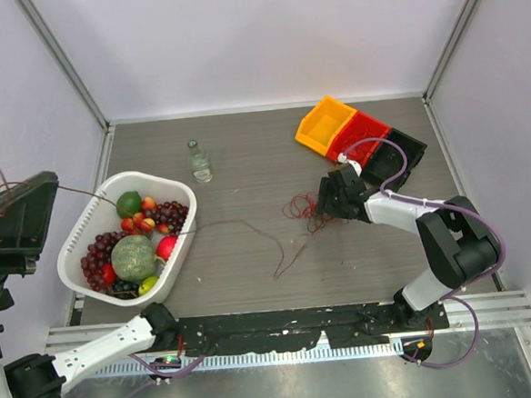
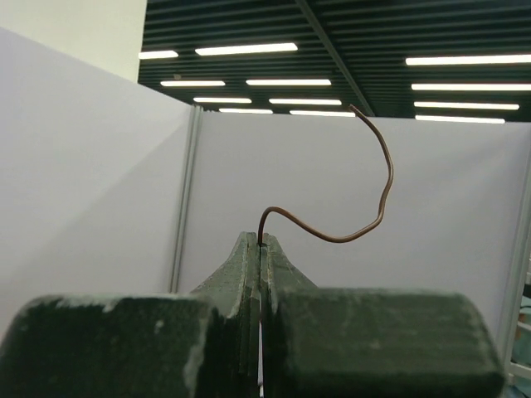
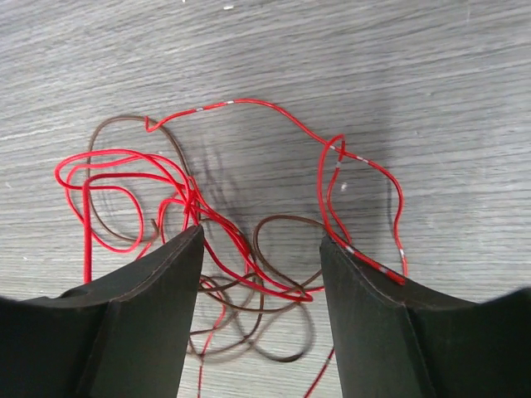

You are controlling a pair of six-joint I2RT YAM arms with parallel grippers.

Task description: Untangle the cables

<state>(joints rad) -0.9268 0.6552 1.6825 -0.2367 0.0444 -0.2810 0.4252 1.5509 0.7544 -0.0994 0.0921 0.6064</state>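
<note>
Right pincer [image 3: 260, 235] straddling cables [image 3: 191, 203], basket [image 1: 79, 241] — bottle [image 1: 199, 163] apart

Cables [image 3: 189, 199]: bright red, dark brown. Orange bin [image 1: 326, 125]; red bin [image 1: 359, 132]; black bin [image 1: 398, 158]. Basket [image 1: 110, 186]: white. Table [image 1: 245, 164]: grey wood grain.

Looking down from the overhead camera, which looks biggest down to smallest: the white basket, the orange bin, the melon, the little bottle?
1. white basket, clearly largest
2. orange bin
3. melon, though it lies raised in the basket, nearer the camera
4. little bottle, smallest
</note>
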